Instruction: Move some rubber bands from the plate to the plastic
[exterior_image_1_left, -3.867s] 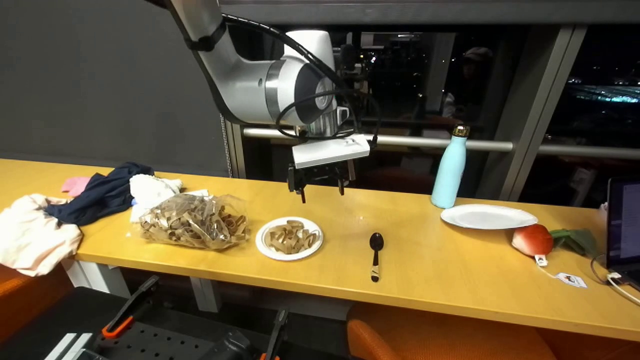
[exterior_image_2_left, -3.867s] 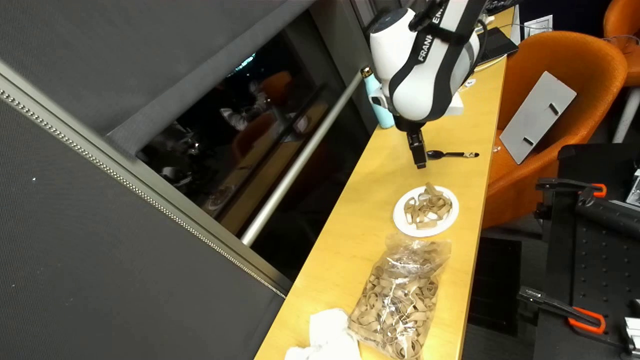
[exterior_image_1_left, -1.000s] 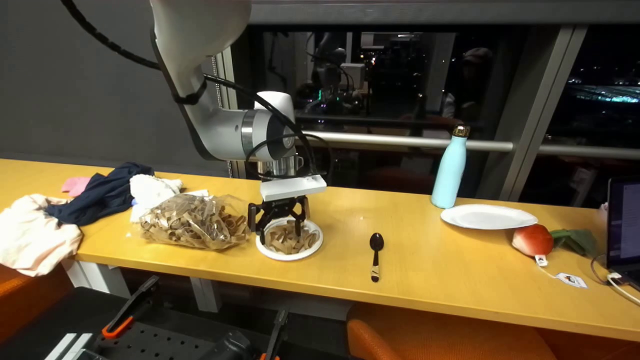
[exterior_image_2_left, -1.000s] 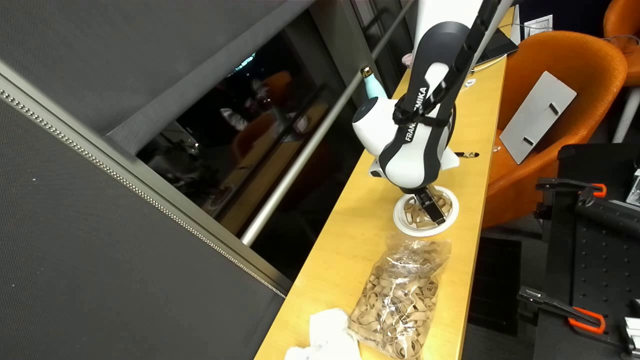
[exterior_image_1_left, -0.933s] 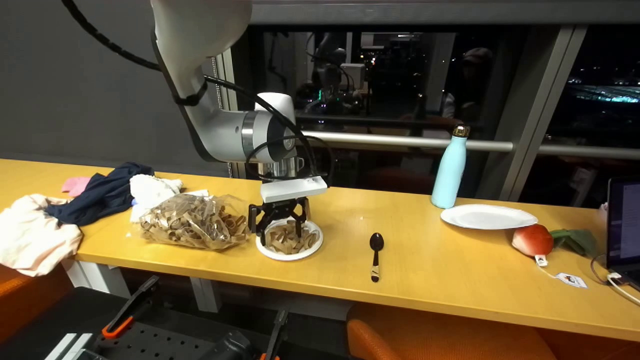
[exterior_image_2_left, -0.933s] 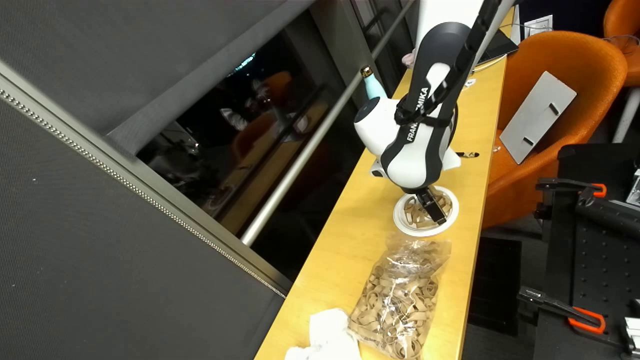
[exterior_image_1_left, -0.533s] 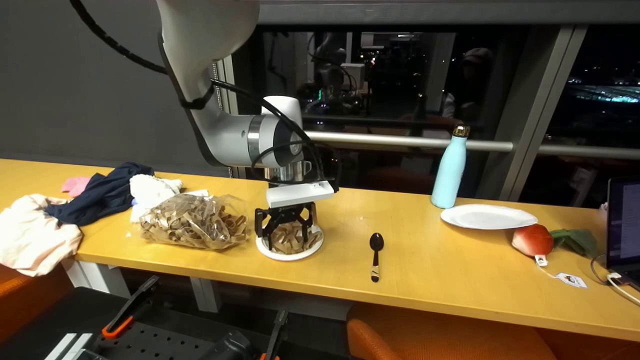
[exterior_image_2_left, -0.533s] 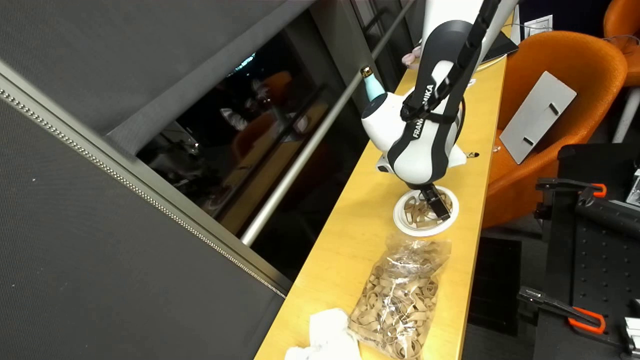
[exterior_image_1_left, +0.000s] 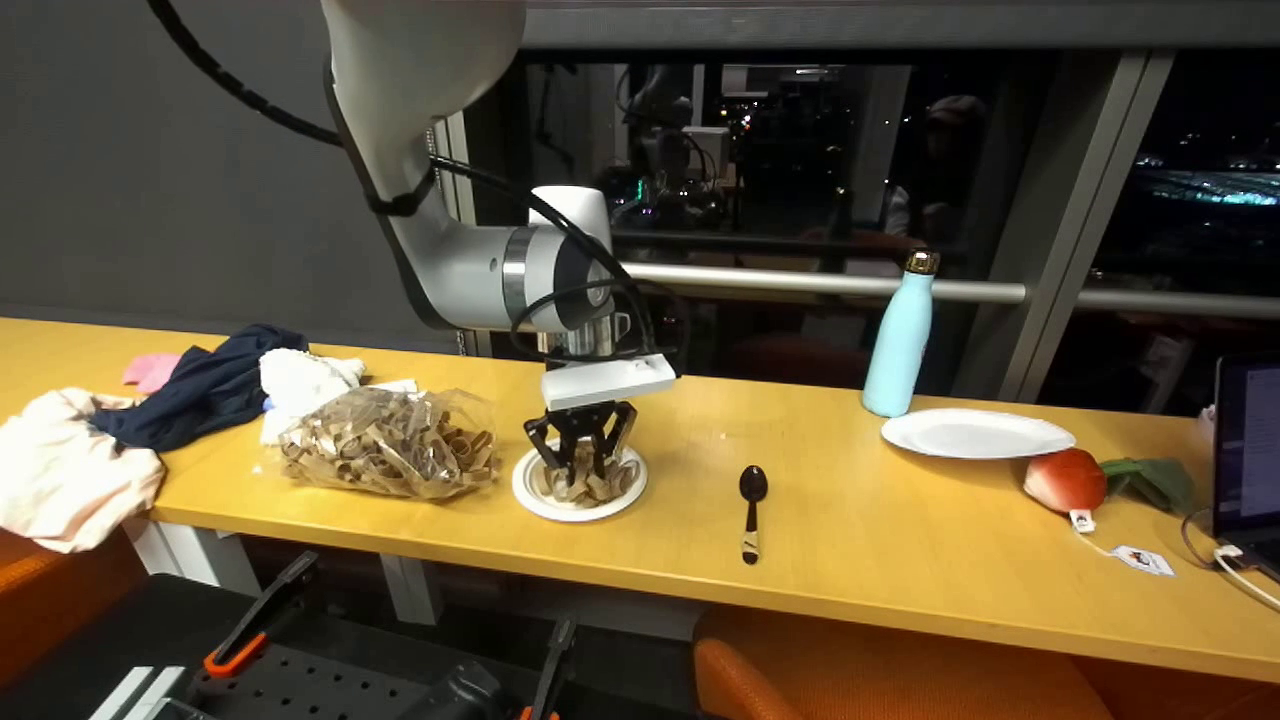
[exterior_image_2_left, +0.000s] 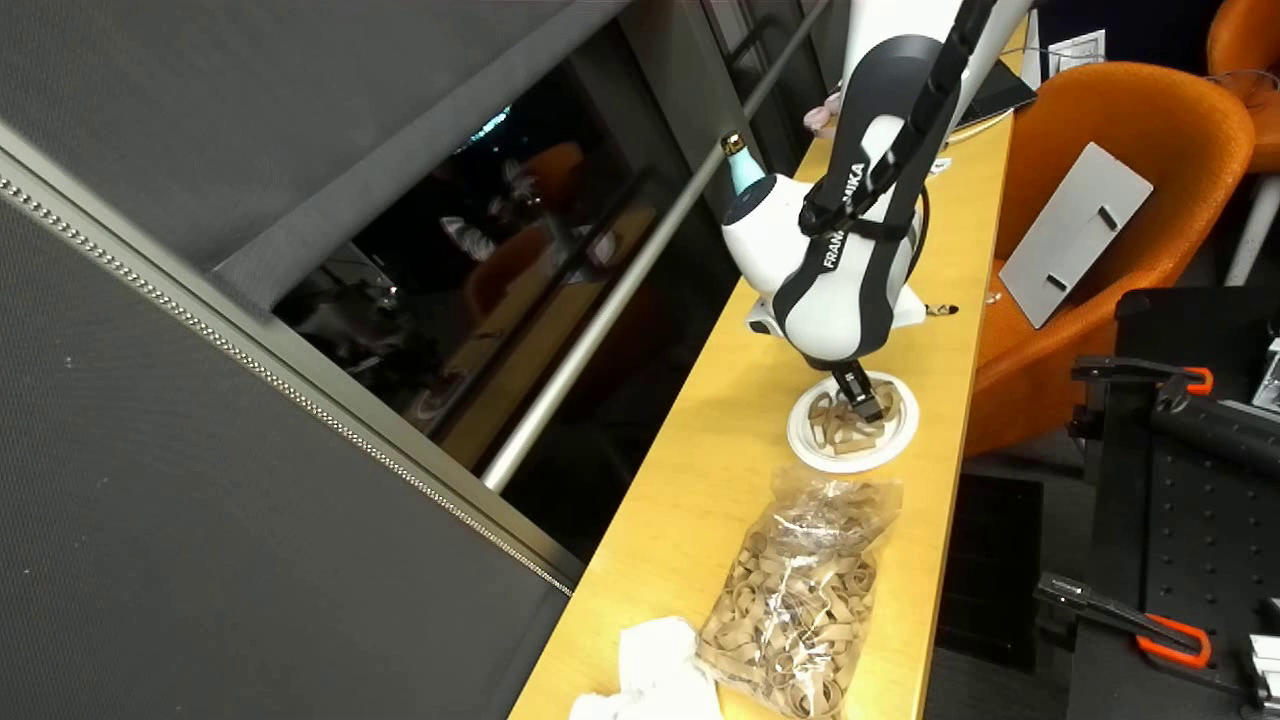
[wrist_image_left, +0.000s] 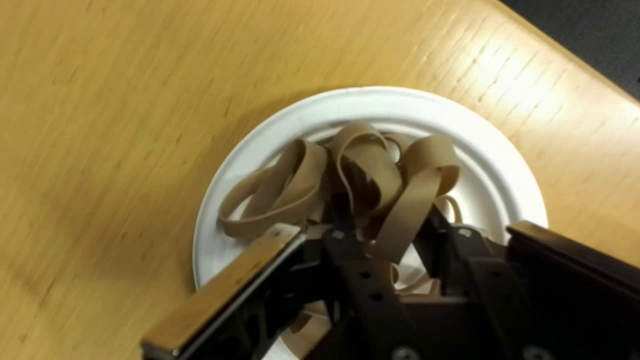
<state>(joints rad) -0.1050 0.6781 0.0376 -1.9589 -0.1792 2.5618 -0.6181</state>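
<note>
Pincer (exterior_image_1_left: 586, 474) part-closed over a white plate (wrist_image_left: 372, 102), rubber bands (wrist_image_left: 411, 212) between its jaws; cannot tell if gripped; filled plastic bag (exterior_image_2_left: 800, 560) beside.

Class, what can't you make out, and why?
Whether the jaws grip rubber bands: wrist view, jaws cover the contact.
Band count in the plastic bag: both exterior views, bands overlap.
Print on tags: in an exterior view, too small.
Laptop, right side: in an exterior view, cut by the edge.

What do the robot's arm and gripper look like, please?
The arm is white and grey, with rounded joints, dark panels, partly covered white lettering and a black cable. The gripper is black with two slim, hinged fingers, below a white box-shaped housing.
</note>
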